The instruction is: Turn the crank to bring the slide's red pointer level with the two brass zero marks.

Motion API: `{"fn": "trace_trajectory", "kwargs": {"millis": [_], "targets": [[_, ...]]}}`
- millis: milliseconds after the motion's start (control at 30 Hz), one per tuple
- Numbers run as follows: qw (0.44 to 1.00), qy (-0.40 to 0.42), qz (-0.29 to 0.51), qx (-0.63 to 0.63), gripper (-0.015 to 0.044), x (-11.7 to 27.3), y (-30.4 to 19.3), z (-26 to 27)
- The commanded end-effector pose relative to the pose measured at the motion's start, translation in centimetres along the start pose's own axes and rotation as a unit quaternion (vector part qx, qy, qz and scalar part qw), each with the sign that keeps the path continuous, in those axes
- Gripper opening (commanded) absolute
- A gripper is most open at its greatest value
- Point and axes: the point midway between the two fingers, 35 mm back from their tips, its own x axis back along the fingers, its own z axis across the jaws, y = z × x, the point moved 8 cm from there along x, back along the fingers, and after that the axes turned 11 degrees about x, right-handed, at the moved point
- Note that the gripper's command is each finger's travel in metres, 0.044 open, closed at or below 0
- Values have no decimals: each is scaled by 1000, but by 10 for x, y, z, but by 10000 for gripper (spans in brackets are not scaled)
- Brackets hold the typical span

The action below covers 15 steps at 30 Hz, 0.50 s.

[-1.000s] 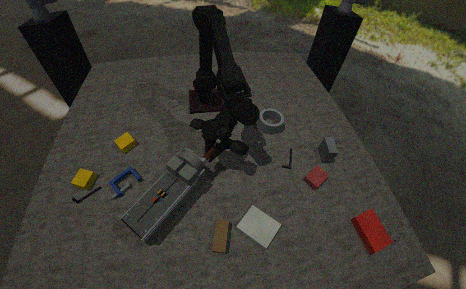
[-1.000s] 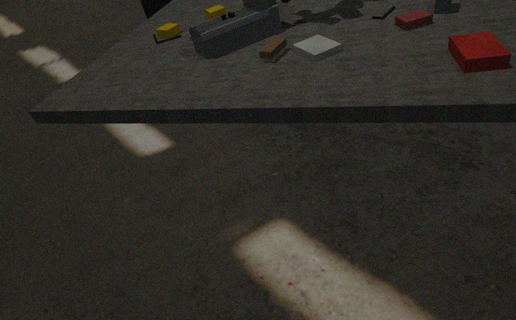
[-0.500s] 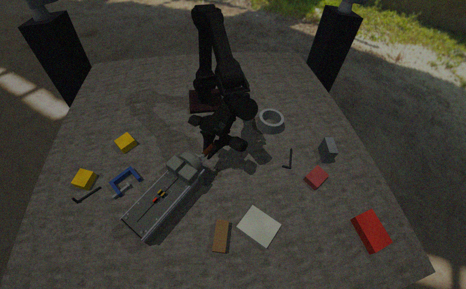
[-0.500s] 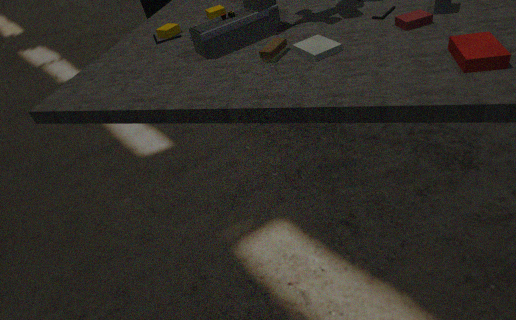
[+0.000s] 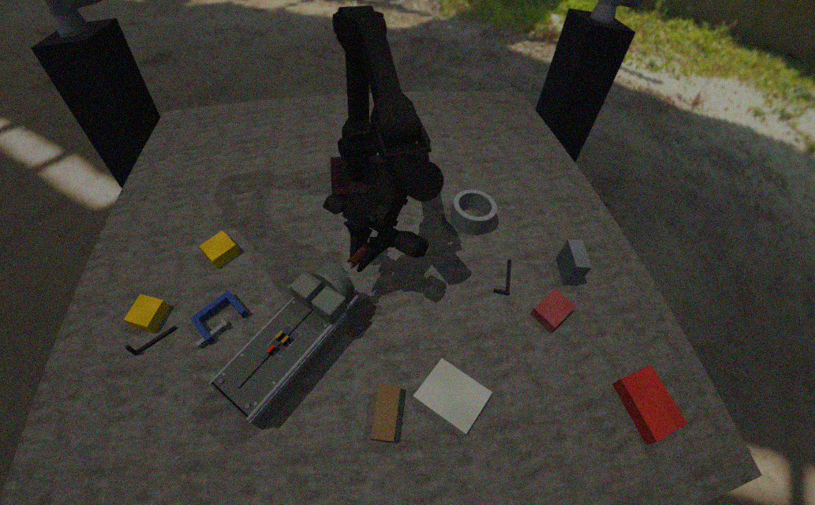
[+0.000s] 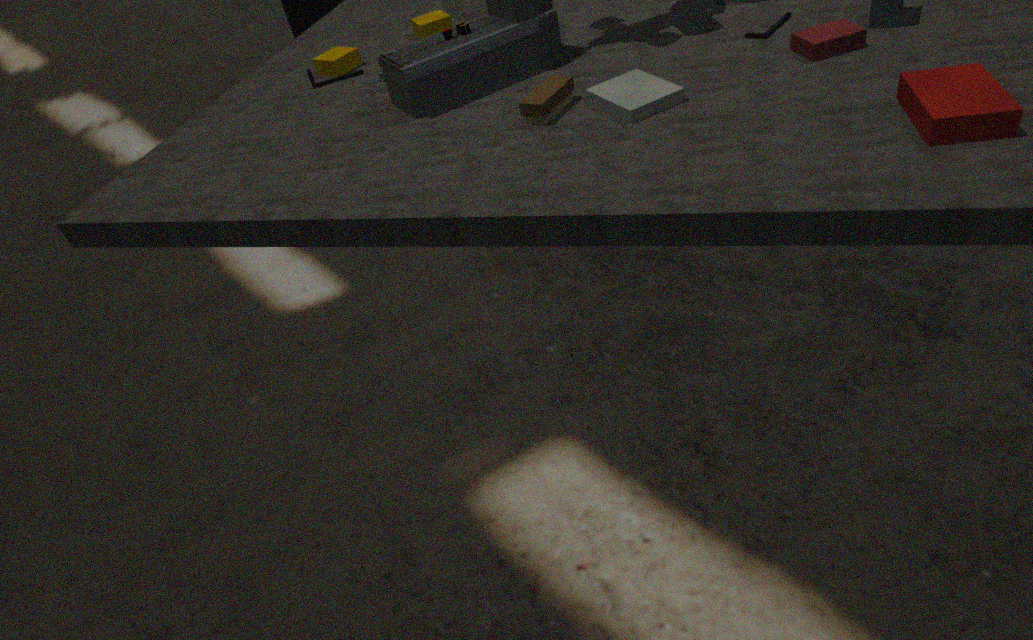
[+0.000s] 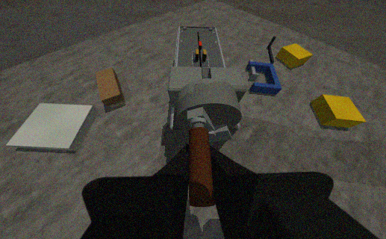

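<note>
The grey machine [image 5: 244, 391] [image 6: 464, 75] [image 7: 184, 46] stands on the table at left of centre in the top view. My gripper [image 5: 358, 257] [image 7: 196, 148] is shut on the crank's brown handle [image 7: 200, 187], at the machine's near end in the wrist view. The grey round hub [image 7: 208, 93] shows behind the handle; the fingers hide part of the crank. The red pointer [image 5: 271, 349] [image 6: 447, 31] [image 7: 200, 43] sits on the slot, a little off the two brass marks [image 5: 282, 337] [image 6: 463, 28] [image 7: 201, 52]. It is on their side away from the crank.
A blue clamp-like piece [image 5: 209, 308] [image 7: 266, 89], two yellow blocks and a black hex key [image 5: 153, 339] lie beside the machine. A brown block [image 5: 387, 413], a white slab [image 5: 453, 394], a grey ring [image 5: 474, 229], a grey block and red blocks lie on the other side.
</note>
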Motion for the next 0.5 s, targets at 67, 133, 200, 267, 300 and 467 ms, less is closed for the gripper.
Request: {"fn": "trace_trajectory", "kwargs": {"millis": [67, 133, 200, 267, 300, 467], "targets": [[1000, -5, -4, 0, 0, 3, 0, -10], [1000, -5, -4, 0, 0, 3, 0, -12], [1000, -5, -4, 0, 0, 3, -1, -14], [1000, -5, -4, 0, 0, 3, -1, -16], [1000, -5, -4, 0, 0, 3, -1, -17], [1000, -5, -4, 0, 0, 2, -3, -21]]}}
